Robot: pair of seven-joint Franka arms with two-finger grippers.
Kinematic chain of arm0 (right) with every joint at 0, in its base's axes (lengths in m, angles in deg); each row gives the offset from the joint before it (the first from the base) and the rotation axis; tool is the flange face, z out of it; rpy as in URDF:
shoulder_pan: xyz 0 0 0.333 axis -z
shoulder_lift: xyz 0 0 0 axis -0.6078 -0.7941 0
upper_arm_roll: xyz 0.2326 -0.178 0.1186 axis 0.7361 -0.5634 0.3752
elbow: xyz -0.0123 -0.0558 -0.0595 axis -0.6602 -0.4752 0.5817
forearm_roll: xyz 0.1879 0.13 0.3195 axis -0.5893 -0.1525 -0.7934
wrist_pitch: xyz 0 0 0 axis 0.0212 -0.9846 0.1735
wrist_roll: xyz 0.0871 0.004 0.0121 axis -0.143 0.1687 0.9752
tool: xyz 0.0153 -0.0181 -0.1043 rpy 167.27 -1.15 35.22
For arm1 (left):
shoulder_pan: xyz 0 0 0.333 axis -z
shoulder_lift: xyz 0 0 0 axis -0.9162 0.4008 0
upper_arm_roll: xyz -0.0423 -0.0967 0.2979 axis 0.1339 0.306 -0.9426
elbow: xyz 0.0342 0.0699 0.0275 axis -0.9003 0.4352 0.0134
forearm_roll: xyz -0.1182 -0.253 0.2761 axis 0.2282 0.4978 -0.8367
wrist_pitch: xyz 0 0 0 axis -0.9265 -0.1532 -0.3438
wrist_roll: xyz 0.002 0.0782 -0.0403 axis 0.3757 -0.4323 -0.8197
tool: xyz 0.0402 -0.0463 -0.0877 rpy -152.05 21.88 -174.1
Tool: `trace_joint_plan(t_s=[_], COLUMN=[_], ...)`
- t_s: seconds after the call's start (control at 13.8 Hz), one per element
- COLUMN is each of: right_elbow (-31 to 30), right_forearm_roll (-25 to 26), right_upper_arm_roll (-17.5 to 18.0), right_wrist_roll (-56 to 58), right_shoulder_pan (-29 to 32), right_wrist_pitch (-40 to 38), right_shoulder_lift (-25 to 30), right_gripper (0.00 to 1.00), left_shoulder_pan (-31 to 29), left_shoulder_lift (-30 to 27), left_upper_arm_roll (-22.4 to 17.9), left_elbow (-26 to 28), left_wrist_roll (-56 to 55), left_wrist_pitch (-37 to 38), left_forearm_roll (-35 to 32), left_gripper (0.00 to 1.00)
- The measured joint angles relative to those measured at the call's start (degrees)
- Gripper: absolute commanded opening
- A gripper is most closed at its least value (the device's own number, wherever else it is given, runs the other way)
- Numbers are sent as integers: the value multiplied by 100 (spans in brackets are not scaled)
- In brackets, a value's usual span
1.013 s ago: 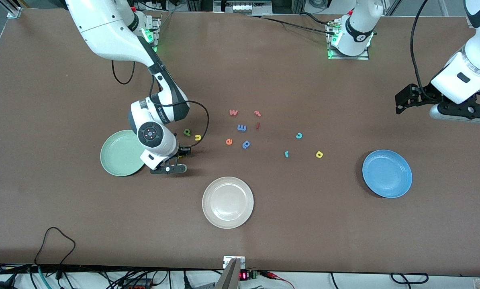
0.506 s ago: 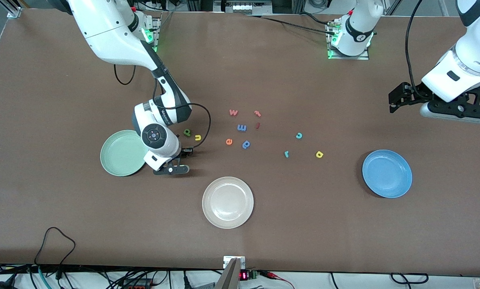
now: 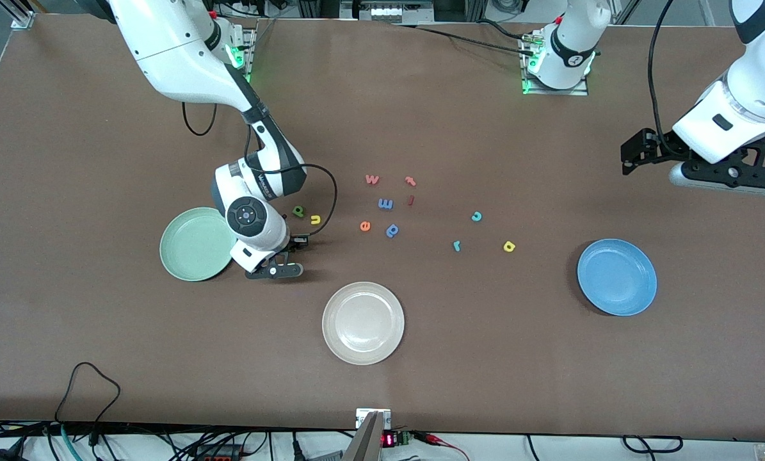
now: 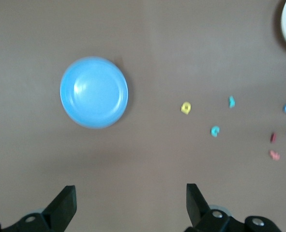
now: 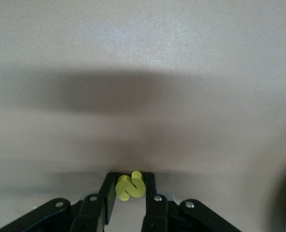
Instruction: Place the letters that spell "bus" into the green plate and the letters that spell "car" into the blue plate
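My right gripper (image 3: 296, 244) is low at the table beside the green plate (image 3: 190, 253), shut on the yellow s (image 5: 129, 186), which shows between its fingers in the right wrist view. The dark green b (image 3: 299, 211) and yellow u (image 3: 315, 219) lie just past it, toward the robots. The teal c (image 3: 476, 216), teal r (image 3: 457, 245) and yellow a (image 3: 509, 246) lie mid-table, between the loose letters and the blue plate (image 3: 616, 276). My left gripper (image 3: 627, 161) hangs open and empty, high over the table at the left arm's end.
A beige-white plate (image 3: 363, 323) sits nearer the front camera, mid-table. Loose letters lie in the middle: orange e (image 3: 365, 225), blue p (image 3: 392, 230), blue m (image 3: 385, 203), pink w (image 3: 372, 179) and two red pieces (image 3: 410, 190).
My right gripper's fingers have closed onto the yellow s and the hand shifted slightly. The left arm drifted a little toward the robots' bases.
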Motion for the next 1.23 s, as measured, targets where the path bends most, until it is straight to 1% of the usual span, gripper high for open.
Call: trace_joint_plan(t_s=[0.22,0.29,0.36,0.43,0.58,0.65,0.72,0.87,0.94,1.09,1.23], right_elbow=[6,31,92,162,207,189,139,-46,-159,-433,-815], right_forearm_roll=[1,1,2,2,8,9,9,9,9,9,9], right_upper_arm_roll=[0,-11,-30,-70,-170,-194,-206,-214,-213,-180,-137], right_wrist_roll=[4,9,16,60,431,791,1163,1629,1708,1731,1728], right_shoulder_pan=[0,2,13,34,273,561,902,1474,1619,1648,1587], right_wrist_pitch=[-4,-26,-171,-469,-1003,-1152,-1213,-1203,-1178,-1065,-647], right_shoulder_lift=[5,18,81,236,670,843,937,936,908,888,901], right_gripper=[18,18,18,18,18,18,18,18,18,18,20], left_shoulder_pan=[59,133,256,403,651,717,746,745,743,753,836], left_shoulder_lift=[228,464,755,1078,1713,2022,2316,2756,2866,2918,2921], left_upper_arm_roll=[49,91,115,135,150,152,152,147,144,146,153], left_elbow=[38,63,76,82,99,107,119,253,430,1001,1602], left_wrist_roll=[0,-1,-4,-48,-502,-828,-1091,-1349,-1372,-1377,-1381], left_wrist_pitch=[844,944,886,640,-46,-424,-840,-1712,-2163,-3206,-4214], left_forearm_roll=[0,0,0,0,0,0,-1,-4,-5,-19,-103], left_gripper=[100,100,100,100,100,100,100,100,100,100,100])
